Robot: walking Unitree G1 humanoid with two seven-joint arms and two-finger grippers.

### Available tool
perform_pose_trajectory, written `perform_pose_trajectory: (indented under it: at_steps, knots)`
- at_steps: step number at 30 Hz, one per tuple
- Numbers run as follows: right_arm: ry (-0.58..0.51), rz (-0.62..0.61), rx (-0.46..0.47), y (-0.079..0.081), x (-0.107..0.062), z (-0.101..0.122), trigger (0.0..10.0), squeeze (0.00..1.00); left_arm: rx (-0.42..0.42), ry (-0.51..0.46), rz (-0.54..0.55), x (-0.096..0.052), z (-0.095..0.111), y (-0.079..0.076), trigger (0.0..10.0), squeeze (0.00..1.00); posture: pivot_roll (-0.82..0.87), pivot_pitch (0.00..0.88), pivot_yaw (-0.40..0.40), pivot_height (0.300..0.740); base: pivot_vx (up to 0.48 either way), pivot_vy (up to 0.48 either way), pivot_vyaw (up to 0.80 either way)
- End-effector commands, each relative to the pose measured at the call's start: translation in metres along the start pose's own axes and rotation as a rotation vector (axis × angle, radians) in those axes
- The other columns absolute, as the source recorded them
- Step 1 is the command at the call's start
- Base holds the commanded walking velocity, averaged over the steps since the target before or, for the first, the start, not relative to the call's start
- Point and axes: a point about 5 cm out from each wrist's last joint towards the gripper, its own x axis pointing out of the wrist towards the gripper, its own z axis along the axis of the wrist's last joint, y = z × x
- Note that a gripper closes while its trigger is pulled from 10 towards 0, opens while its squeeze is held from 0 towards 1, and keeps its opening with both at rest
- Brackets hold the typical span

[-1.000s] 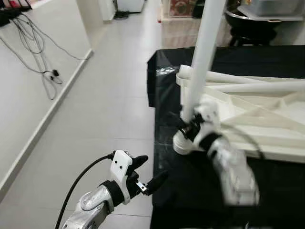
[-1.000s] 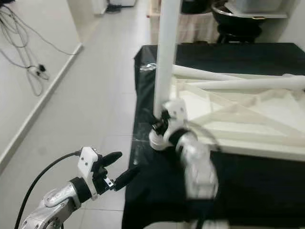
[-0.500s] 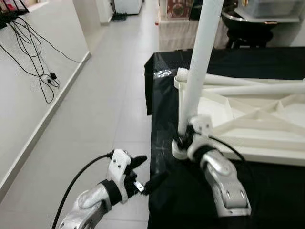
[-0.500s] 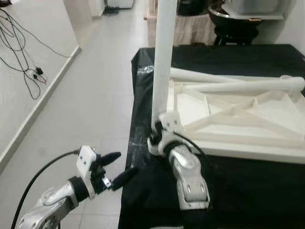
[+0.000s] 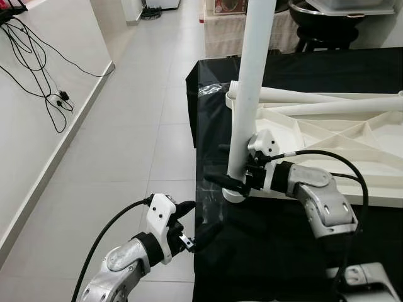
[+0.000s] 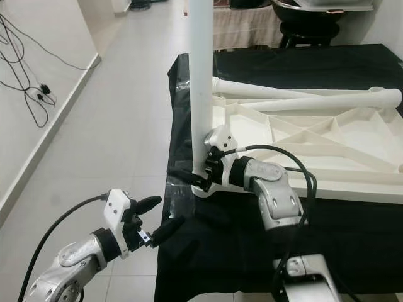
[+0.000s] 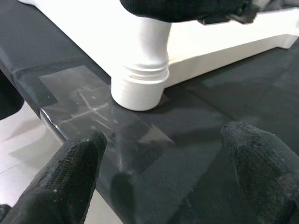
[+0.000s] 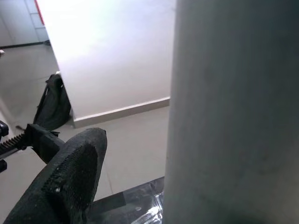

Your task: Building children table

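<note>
A white table top (image 5: 327, 135) lies upside down on a black-covered table (image 5: 264, 251). One white leg (image 5: 250, 82) stands upright in its near left corner socket (image 7: 140, 79). Two more legs (image 5: 315, 97) lie across the top. My right gripper (image 5: 219, 165) is open, at the foot of the upright leg (image 8: 233, 116). Its fingers (image 8: 70, 177) straddle the leg, with a gap showing between finger and leg. My left gripper (image 5: 198, 220) is open and empty, low beside the table's left edge and pointing at the leg's base.
Grey tiled floor (image 5: 138, 126) runs along the left, beside a wall with hanging black cables (image 5: 38, 69). A patch of clear tape (image 7: 93, 112) covers the cloth at the table corner. Dark furniture (image 5: 327, 12) stands behind the table. A black bag (image 8: 53, 102) sits by the wall.
My right forearm has swung from below the leg round to its right side, the gripper staying at the leg's foot. The camera has shifted a little. The left gripper has hardly moved.
</note>
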Motion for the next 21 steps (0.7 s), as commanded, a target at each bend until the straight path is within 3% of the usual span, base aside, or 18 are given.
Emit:
perform_pose_trajectory:
  at_steps: [1, 3, 5, 14, 17, 19, 20, 21]
  knots:
    - [0.017, 0.077, -0.002, 0.008, 0.010, -0.005, 10.0, 0.00, 0.010, 0.023, 0.009, -0.002, -0.005, -0.001, 10.0, 0.00, 0.00, 0.117, 0.040, 0.740, 0.000, 0.000, 0.00]
    - [0.027, 0.086, 0.009, 0.005, 0.009, -0.007, 10.0, 0.00, 0.024, 0.026, 0.018, -0.003, -0.005, -0.001, 10.0, 0.00, 0.00, 0.115, 0.040, 0.740, 0.000, 0.000, 0.00]
    - [0.050, 0.075, 0.022, 0.000, 0.005, -0.011, 0.0, 0.00, 0.054, 0.025, 0.048, -0.004, -0.005, 0.000, 10.0, 0.00, 0.01, 0.106, 0.037, 0.740, 0.000, 0.000, 0.00]
    - [0.041, 0.056, 0.074, 0.003, -0.015, -0.022, 0.0, 0.00, 0.126, 0.012, 0.061, -0.010, -0.001, -0.003, 10.0, 0.00, 0.00, 0.096, 0.055, 0.740, 0.000, 0.000, 0.00]
    - [0.079, -0.064, 0.116, 0.006, -0.032, -0.038, 0.0, 0.00, 0.140, 0.004, 0.051, -0.011, 0.000, -0.004, 10.0, 0.00, -0.01, 0.094, 0.048, 0.740, 0.000, 0.000, 0.00]
    - [0.079, -0.064, 0.116, 0.006, -0.032, -0.038, 0.0, 0.00, 0.140, 0.004, 0.051, -0.011, 0.000, -0.004, 10.0, 0.00, -0.01, 0.094, 0.048, 0.740, 0.000, 0.000, 0.00]
    - [0.111, -0.185, 0.165, 0.011, -0.035, -0.048, 0.0, 0.00, 0.140, 0.002, 0.045, -0.012, 0.000, -0.004, 10.0, 0.00, -0.01, 0.092, 0.033, 0.740, 0.000, 0.000, 0.00]
    - [0.159, -0.397, 0.194, 0.018, -0.035, -0.061, 0.0, 0.00, 0.141, 0.001, 0.038, -0.013, 0.000, -0.004, 10.0, 0.00, -0.01, 0.094, 0.031, 0.740, 0.000, 0.000, 0.00]
